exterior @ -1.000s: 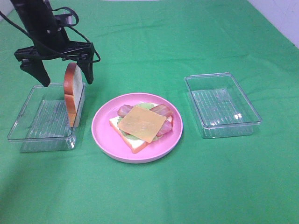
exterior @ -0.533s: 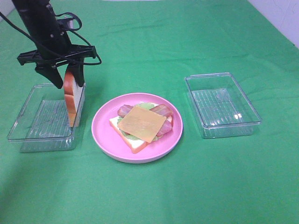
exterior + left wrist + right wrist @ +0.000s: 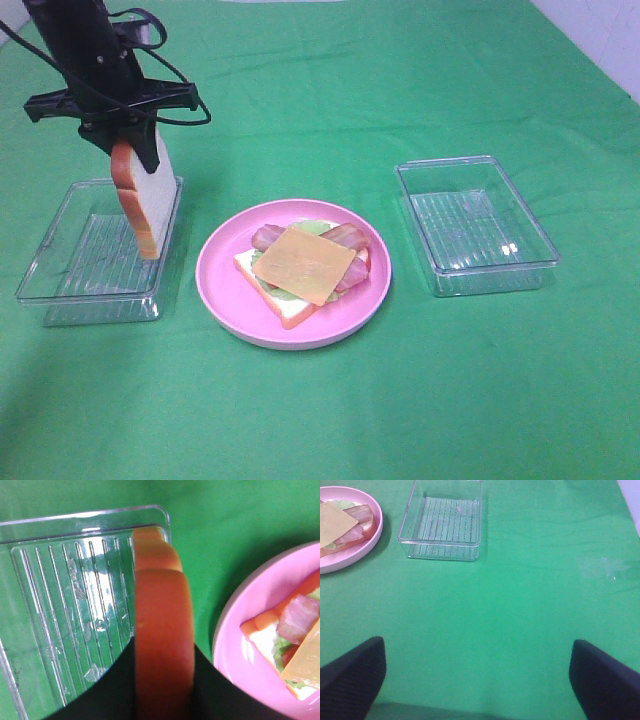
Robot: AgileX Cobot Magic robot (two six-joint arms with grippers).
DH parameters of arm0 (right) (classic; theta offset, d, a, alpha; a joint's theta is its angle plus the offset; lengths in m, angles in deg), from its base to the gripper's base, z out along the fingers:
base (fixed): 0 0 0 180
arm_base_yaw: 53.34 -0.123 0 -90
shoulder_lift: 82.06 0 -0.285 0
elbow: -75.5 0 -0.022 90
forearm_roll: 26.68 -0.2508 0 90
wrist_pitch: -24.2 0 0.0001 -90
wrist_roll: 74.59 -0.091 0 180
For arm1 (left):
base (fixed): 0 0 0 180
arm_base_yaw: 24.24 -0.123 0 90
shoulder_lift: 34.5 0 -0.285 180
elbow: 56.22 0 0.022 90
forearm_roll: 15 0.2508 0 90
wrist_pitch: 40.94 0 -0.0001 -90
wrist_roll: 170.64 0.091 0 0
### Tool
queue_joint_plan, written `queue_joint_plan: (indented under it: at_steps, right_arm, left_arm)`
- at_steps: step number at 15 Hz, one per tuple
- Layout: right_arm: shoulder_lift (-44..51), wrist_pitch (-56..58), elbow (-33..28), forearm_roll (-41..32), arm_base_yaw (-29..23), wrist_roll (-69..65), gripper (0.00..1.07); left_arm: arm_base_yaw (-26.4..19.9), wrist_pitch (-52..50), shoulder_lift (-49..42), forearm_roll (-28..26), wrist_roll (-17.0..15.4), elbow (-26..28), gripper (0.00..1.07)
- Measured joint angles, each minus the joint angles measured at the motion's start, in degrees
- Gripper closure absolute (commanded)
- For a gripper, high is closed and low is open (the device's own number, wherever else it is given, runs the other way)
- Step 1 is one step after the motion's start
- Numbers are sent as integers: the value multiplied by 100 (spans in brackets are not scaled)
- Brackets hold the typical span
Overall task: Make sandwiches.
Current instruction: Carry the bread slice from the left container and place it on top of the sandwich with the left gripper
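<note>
Green cloth (image 3: 330, 420) over counter; pale wall (image 3: 610, 30) at far corner. Left claw (image 3: 128, 142) clenched on bread slice (image 3: 143, 205); right claw (image 3: 477, 672) spread wide, holding nothing.

A green cloth (image 3: 420, 400) covers the whole table, evenly lit. Beyond the cloth's far right corner shows a pale surface (image 3: 600, 35).

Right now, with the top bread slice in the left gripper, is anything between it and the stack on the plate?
Nothing visible blocks the way. The left gripper holds the bread slice upright over the left tray; only that tray's right wall and bare green cloth separate it from the cheese topping the stack on the pink plate.
</note>
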Motion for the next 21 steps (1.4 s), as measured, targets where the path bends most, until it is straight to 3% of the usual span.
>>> queue_joint_plan:
  at_steps: [6, 9, 10, 11, 12, 13, 16, 21]
  right_arm:
    - [0, 0, 0, 0, 0, 0, 12]
    - [0, 0, 0, 0, 0, 0, 12]
    - [0, 0, 0, 0, 0, 0, 12]
    - [0, 0, 0, 0, 0, 0, 12]
    - [0, 0, 0, 0, 0, 0, 12]
    - [0, 0, 0, 0, 0, 0, 12]
    - [0, 0, 0, 0, 0, 0, 12]
    - [0, 0, 0, 0, 0, 0, 12]
  left_arm:
    - [0, 23, -796, -286, 0, 292, 106]
    - [0, 23, -1003, -951, 6, 544, 106]
    - [40, 23, -991, -1455, 275, 544, 106]
    - [74, 23, -968, -1621, 441, 544, 106]
    - [258, 17, -837, -2320, 1140, 544, 106]
    - [361, 17, -710, -2584, 1415, 544, 106]
    - [619, 11, -361, -2871, 1616, 544, 106]
    - [1077, 11, 510, -2882, 1610, 544, 106]
